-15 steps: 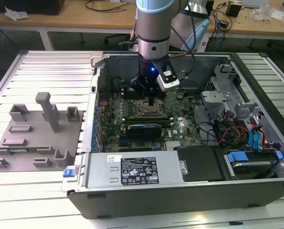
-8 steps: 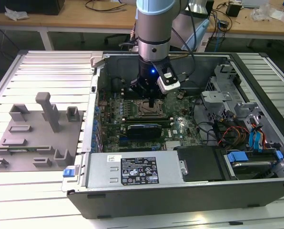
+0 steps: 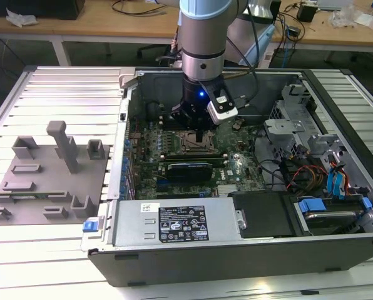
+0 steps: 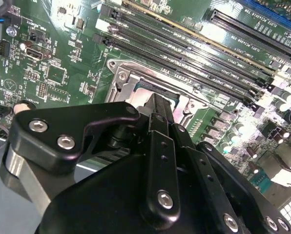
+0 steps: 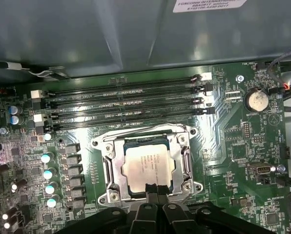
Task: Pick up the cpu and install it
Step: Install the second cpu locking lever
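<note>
The cpu (image 5: 148, 165), silvery top upward, is being shown seated within the socket frame (image 5: 109, 168) on the motherboard (image 5: 233, 146) inside the computer case (image 3: 236, 256). The gripper (image 5: 156, 189) is being held directly above it, fingertips drawn together at the chip's near edge, nothing being gripped.

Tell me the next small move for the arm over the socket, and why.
Probably lift the claw straight up a little. In the first wrist view the cpu lies flat and square inside the socket frame, seemingly seated, with the claw tips at its edge.
</note>
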